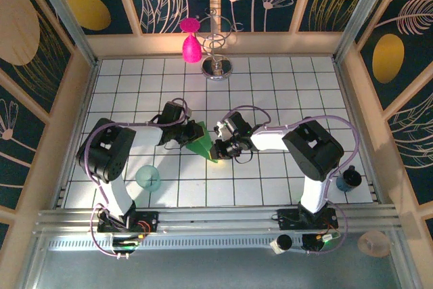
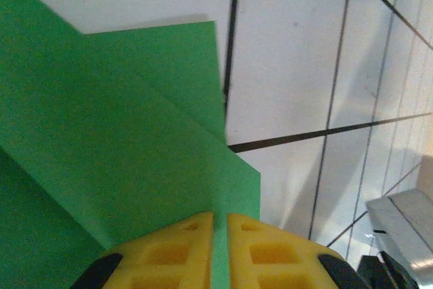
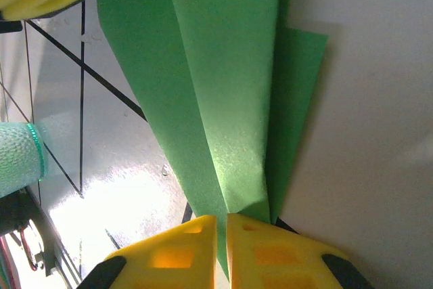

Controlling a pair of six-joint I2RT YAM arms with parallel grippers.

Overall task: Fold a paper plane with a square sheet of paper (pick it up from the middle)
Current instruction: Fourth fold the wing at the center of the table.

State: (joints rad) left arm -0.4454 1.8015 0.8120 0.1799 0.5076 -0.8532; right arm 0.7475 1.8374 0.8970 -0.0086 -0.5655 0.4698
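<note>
Two closed grips: my left gripper (image 2: 220, 238) and right gripper (image 3: 221, 238) each pinched the paper plane (image 1: 201, 143), folds fanning ahead. I judged it light, limp; best gripped on layered creases.

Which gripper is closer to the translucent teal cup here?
Left. The left gripper, shut on the green paper, sits just beyond and to the right of the teal cup. The right gripper clamps the paper's opposite side, farther right of the cup.

Paper plane (image 1: 201, 142) bright green — cup (image 1: 148, 178) seemingly teal.
</note>
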